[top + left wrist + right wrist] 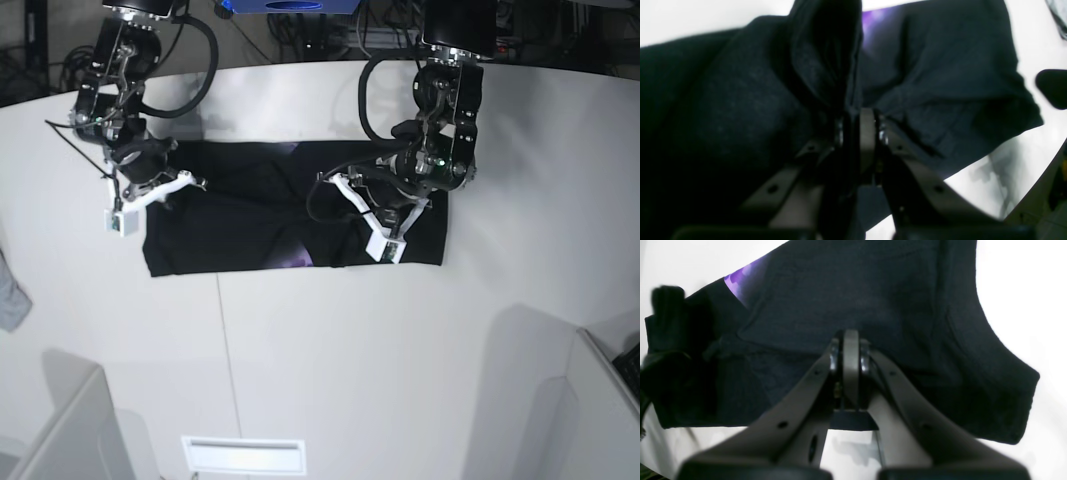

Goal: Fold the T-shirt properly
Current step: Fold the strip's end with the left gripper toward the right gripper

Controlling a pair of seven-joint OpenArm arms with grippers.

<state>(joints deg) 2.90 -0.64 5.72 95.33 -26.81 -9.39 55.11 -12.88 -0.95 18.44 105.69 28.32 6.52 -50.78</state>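
The black T-shirt (pixel 250 235) lies as a wide band across the white table (pixel 400 350), with bits of purple print (pixel 300 262) showing. My left gripper (pixel 327 185) sits over the shirt's middle, right of centre. In the left wrist view this gripper (pixel 858 120) is shut on a raised fold of the T-shirt (pixel 940 83). My right gripper (pixel 193 183) is at the shirt's upper left part. In the right wrist view it (pixel 850 340) is shut, its tips over the T-shirt (pixel 873 290). Whether cloth is pinched there I cannot tell.
A small grey cloth (pixel 10 290) lies at the table's left edge. Grey divider panels stand at the near left (pixel 70 430) and near right (pixel 560 400) corners. Cables and arm bases crowd the far edge.
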